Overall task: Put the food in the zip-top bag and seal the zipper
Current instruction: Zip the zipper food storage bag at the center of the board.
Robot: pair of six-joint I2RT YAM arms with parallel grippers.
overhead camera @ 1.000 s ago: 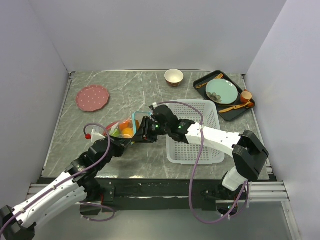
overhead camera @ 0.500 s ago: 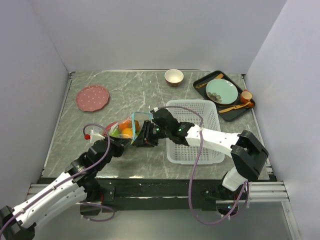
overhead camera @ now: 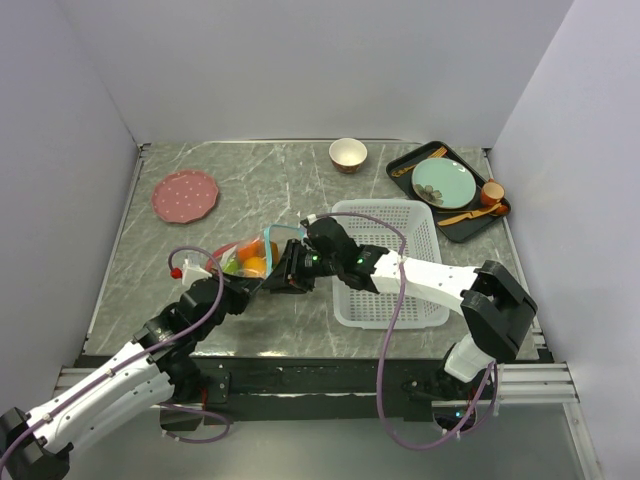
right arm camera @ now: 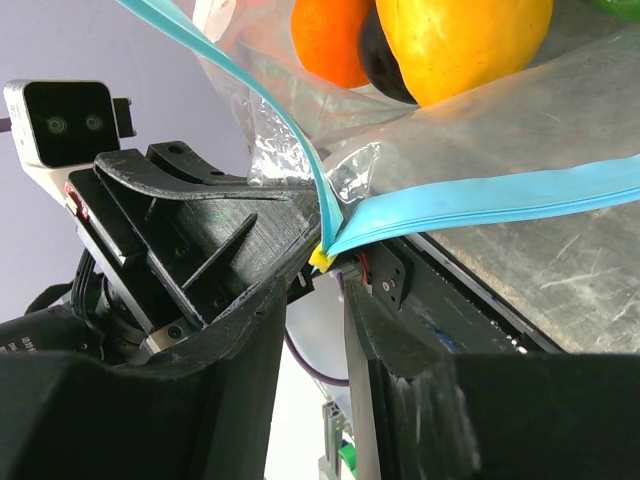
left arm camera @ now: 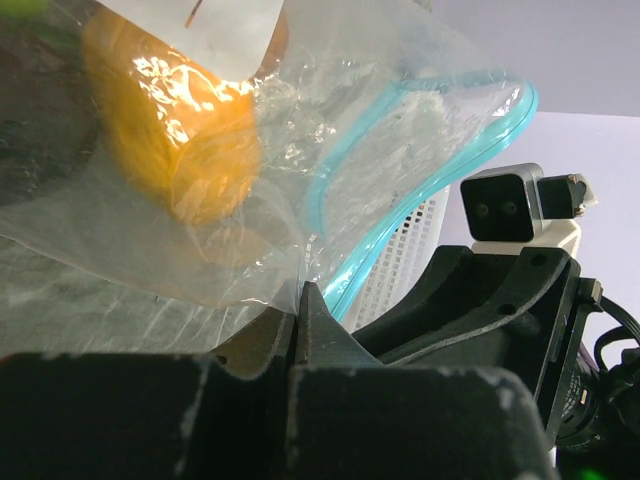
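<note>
Nearest the bases, the left gripper (left arm camera: 300, 305) is pinched shut on a fold of the zip-top bag (left arm camera: 140, 250), low on the clear film just beside the mouth. The bag sits near the middle of the table (right arm camera: 570, 270), between the 2 arms and just left of the white basket (overhead camera: 392, 315), with part of its film resting on the marble. Beyond it, the right gripper (right arm camera: 315, 295) has its jaws parted with a plain gap, and the end of the zipper (right arm camera: 500, 200) sits at the mouth of that gap, not visibly clamped. The film looks thin, limp and slick, so it probably slides or stretches under a pinch, and the toy fruit inside, though light, is likely to roll and drag the mouth askew. The teal strip looks stiffer and is the surer hold, best taken at its end, where the 2 tracks meet. The top view gives the layout but hides both sets of fingertips under the wrists. The left wrist view shows the mouth gaping in a wide loop and an orange (left arm camera: 170, 130) behind the white label (left arm camera: 190, 30). Only the right wrist view shows the small yellow tab (right arm camera: 320, 258) at the zipper's corner, and it also shows a yellow fruit (right arm camera: 460, 40) and a dark round fruit (right arm camera: 385, 75) packed inside.
</note>
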